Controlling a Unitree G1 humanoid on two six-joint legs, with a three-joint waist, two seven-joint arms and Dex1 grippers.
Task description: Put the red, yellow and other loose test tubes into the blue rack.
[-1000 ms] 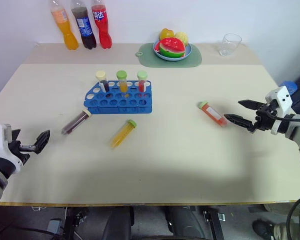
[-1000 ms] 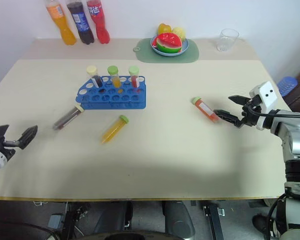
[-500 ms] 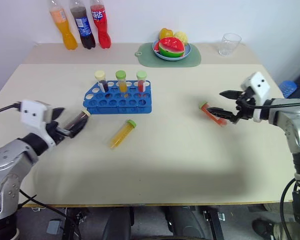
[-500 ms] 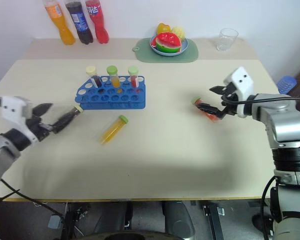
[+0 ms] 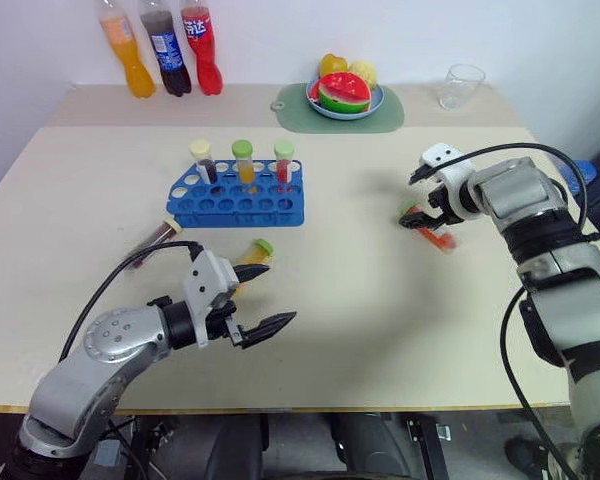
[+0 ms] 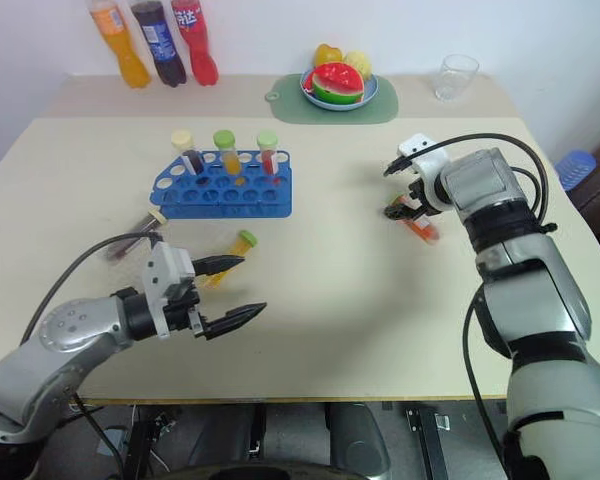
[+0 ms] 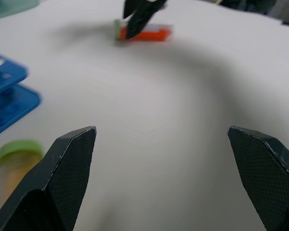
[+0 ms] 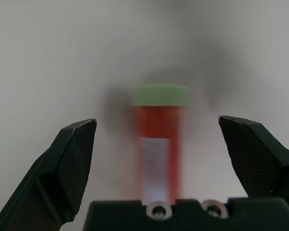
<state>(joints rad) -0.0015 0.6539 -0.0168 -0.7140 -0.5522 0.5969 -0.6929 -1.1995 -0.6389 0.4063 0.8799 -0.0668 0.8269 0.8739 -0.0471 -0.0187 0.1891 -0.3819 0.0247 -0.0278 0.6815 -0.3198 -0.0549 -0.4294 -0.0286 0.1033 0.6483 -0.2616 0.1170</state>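
The blue rack (image 5: 238,196) stands left of the table's middle with three capped tubes upright in its back row. A dark test tube (image 5: 154,240) lies loose off its near left corner. Just in front of the rack lies a yellow test tube (image 5: 252,258), and my left gripper (image 5: 272,294) hangs open right beside it with nothing between the fingers. A red test tube (image 5: 432,234) lies on the right of the table. My right gripper (image 8: 156,126) is tilted down over it, open, one finger on either side of the red tube (image 8: 159,144).
Three soda bottles (image 5: 162,45) stand at the back left. A green mat (image 5: 385,112) with a plate of fruit (image 5: 344,92) lies at the back middle, and a clear glass (image 5: 462,87) stands to its right. The left arm's cable (image 5: 110,290) loops over the table near the dark tube.
My left gripper swung right, away from the dark tube, and now hangs beside the yellow tube. My right gripper moved in over the red tube and tipped downward. Both stay open.
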